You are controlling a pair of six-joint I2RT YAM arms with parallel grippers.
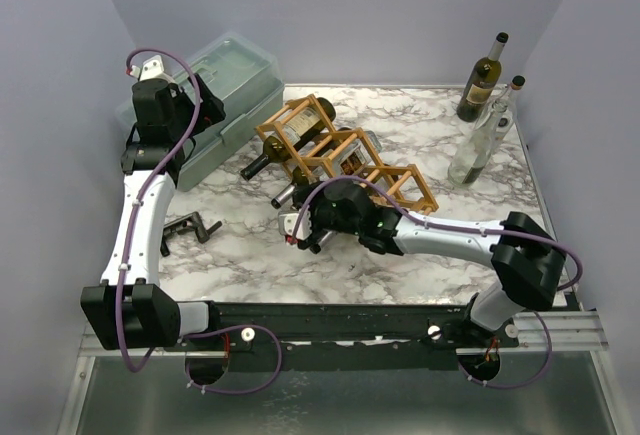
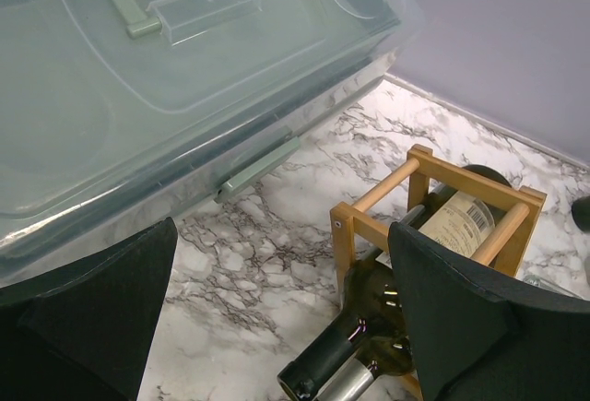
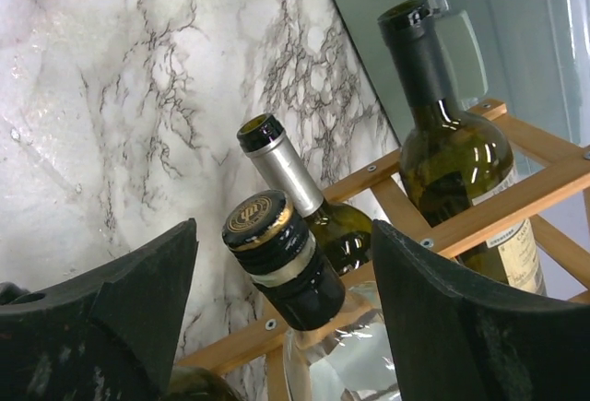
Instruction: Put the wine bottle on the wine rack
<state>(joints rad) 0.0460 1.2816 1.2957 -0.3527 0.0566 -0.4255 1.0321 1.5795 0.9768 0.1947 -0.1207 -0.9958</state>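
Bottle-placing nearly done, by the look of it: wine bottle [image 3: 286,272] lying in wine rack [image 3: 516,200], cap between the spread-apart fingers of right tool [image 1: 303,225], not gripped. Next, close right fingers on the neck, then open again. Left tool [image 2: 281,235] wide apart too, holding nothing.

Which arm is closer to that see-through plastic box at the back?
Left. The left arm hangs beside the plastic box, open jaws by its front edge. The right arm is in front of the wine rack, jaws either side of a bottle neck.
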